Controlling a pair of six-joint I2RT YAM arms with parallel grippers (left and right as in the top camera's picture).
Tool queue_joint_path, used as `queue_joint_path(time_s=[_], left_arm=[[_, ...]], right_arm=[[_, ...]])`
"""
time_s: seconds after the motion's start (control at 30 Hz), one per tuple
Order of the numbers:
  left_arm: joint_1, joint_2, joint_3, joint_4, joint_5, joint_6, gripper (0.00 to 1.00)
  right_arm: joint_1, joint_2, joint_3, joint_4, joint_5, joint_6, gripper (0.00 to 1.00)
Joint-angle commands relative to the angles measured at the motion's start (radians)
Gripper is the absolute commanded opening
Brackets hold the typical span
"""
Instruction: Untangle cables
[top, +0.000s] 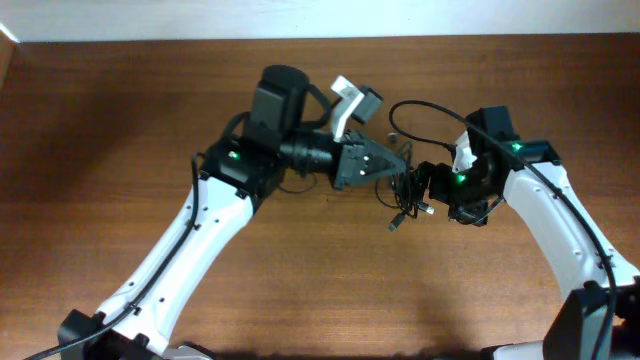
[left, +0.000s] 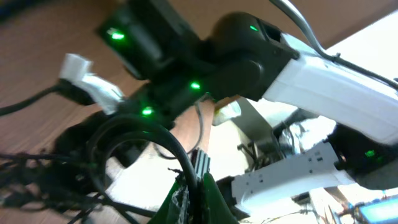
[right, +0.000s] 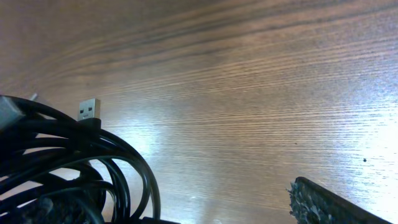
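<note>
Cables (top: 403, 197) hang knotted above the table (top: 120, 120) between both grippers. Left gripper (top: 400, 164) is pressed together, pinching a cord. Right gripper (top: 424, 186) is spread beside the knot. Risk: a one-sided pull tightens the knot, or the cord slips free.

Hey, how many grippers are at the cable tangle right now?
2. The left gripper, shut on the cables, reaches in from the left; the right gripper is open at their right side.
</note>
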Motion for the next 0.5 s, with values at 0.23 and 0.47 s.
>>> queue_joint_path(time_s=[0.23,0.47], left_arm=[[0.184,-0.015,0.011,-0.372,-0.439,-0.004,0.0],[0.184,-0.015,0.011,-0.427,-0.791,-0.004,0.0]], right_arm=[[-0.14,0.008,0.007,-0.087,-0.031,-0.016,0.98],[-0.167,-0.03,0.008,-0.09,-0.162,-0.053,0.98]])
